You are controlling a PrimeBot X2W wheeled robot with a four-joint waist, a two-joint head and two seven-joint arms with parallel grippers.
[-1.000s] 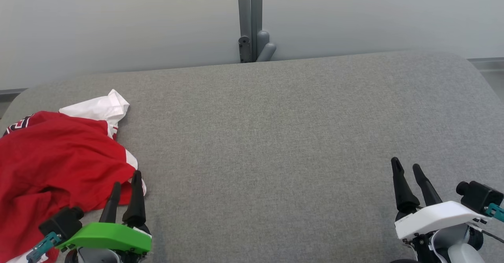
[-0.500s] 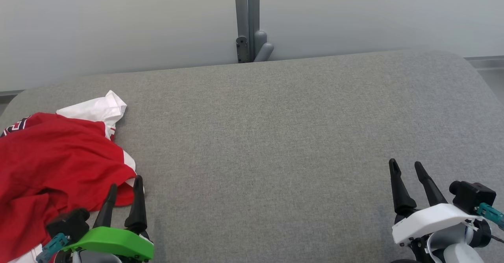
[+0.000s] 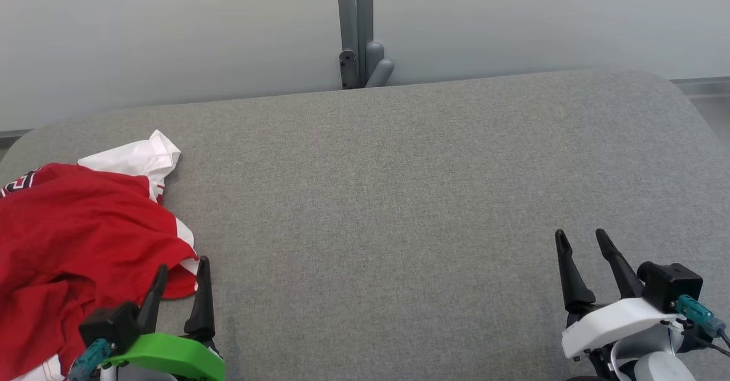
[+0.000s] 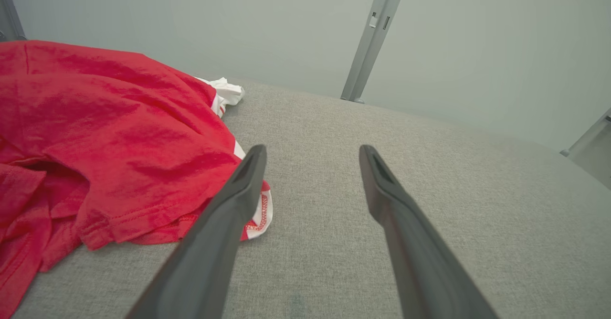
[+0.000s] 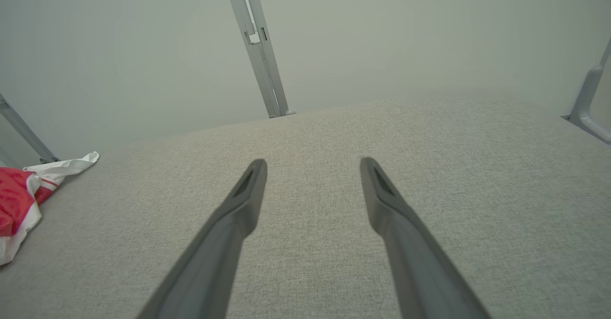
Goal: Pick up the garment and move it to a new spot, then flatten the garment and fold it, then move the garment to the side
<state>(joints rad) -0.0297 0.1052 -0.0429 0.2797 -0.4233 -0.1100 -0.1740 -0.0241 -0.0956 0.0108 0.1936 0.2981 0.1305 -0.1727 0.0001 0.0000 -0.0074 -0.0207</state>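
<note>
Left claw (image 3: 183, 263), spread and empty just beside the garment (image 3: 74, 227), should pinch 1 thick fold at its near hem before lifting; right claw (image 3: 580, 233) hangs spread, well apart.

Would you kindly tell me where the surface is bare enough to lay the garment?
Free: middle and right of the grey surface, between the garment and the right end effector. Crowded: the left end, under the garment.
</note>
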